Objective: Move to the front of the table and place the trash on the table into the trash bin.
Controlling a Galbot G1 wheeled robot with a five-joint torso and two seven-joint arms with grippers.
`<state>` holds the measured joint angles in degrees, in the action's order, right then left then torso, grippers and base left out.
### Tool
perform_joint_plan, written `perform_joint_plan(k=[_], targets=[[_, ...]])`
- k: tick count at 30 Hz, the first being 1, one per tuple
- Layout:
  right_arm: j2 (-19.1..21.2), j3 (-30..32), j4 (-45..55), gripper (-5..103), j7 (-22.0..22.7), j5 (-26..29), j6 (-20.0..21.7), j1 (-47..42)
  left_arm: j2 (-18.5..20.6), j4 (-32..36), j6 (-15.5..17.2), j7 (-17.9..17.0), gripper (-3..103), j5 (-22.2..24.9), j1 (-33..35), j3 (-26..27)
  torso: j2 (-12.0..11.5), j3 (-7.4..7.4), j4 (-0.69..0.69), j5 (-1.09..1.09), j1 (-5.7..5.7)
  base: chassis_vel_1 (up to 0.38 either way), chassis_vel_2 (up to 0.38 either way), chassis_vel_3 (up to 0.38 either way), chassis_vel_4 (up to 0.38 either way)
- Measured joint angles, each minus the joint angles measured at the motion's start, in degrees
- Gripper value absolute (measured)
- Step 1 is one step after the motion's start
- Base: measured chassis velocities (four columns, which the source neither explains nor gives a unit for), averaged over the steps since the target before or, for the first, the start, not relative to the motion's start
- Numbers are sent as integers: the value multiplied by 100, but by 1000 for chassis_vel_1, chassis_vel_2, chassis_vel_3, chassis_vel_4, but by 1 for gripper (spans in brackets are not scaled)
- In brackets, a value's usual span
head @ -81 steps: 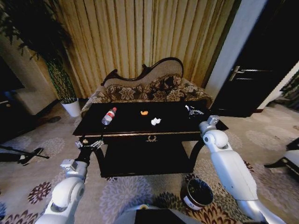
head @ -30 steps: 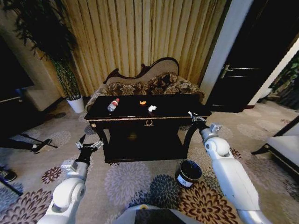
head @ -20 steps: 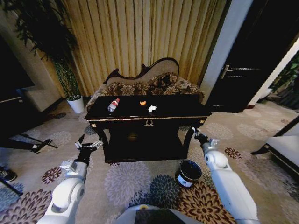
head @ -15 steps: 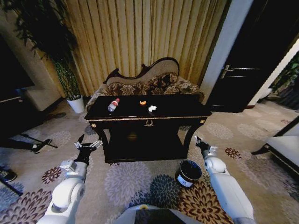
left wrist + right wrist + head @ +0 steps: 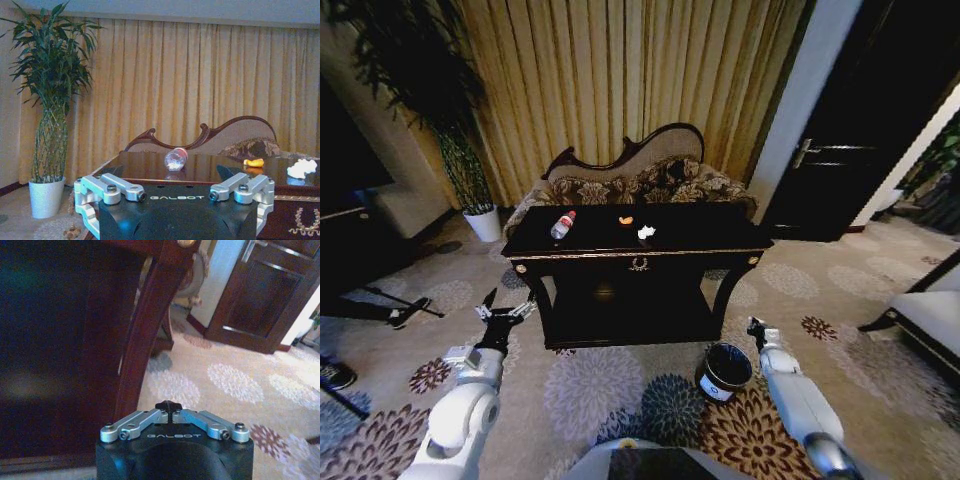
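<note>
Left gripper (image 5: 501, 317) is held spread in front of the table (image 5: 720, 228), a little above tabletop height; right gripper (image 5: 170, 406) is pressed together beside the trash bin (image 5: 724, 372). On the tabletop a light, crushable plastic bottle (image 5: 561, 224) lies, best grasped mid-body

A patterned sofa (image 5: 638, 185) backs onto gold curtains (image 5: 620, 80), beside a potted bamboo plant (image 5: 455, 150).
</note>
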<state>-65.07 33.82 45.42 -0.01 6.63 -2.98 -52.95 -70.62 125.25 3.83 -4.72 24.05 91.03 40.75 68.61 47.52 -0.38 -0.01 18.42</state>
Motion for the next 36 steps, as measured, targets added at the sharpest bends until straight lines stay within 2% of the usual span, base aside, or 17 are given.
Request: perform_joint_plan(k=[11,16,24,27,29,32,33,36], targets=[[-293,94,-668,0,0,-576,-49,70,-47,-103,-4,20,100,-5,-62,-73,0,0,1,0,0,0,0,0,0],[-383,134,-1253,0,0,-1037,-319,230,-41,-103,-9,21,100,-1,-50,-25,0,0,1,1,0,0,0,0,0],[-414,149,-1251,0,0,-1074,-350,236,-37,-134,-15,24,100,1,-76,-52,0,0,0,-1,0,0,0,0,0],[-434,155,-1206,16,0,-1105,-350,195,-37,-135,-15,29,100,-1,-78,-59,0,0,0,0,0,0,0,0,0],[-438,159,-1182,16,0,-1104,-350,179,-37,-136,-15,33,100,-3,-75,-58,0,0,0,0,-1,0,0,0,0],[-441,166,-1131,32,0,-1089,-350,139,-37,-136,-15,42,100,-5,-59,-58,0,0,0,0,-1,0,0,0,0],[-441,166,-1131,32,0,-1089,-350,139,-37,-136,-15,42,100,-5,-59,-58,0,0,0,0,-1,0,0,0,0],[-450,166,-1097,43,0,-1058,-358,125,-39,-136,-15,44,100,-9,-59,-58,0,0,0,0,0,0,0,0,0]])
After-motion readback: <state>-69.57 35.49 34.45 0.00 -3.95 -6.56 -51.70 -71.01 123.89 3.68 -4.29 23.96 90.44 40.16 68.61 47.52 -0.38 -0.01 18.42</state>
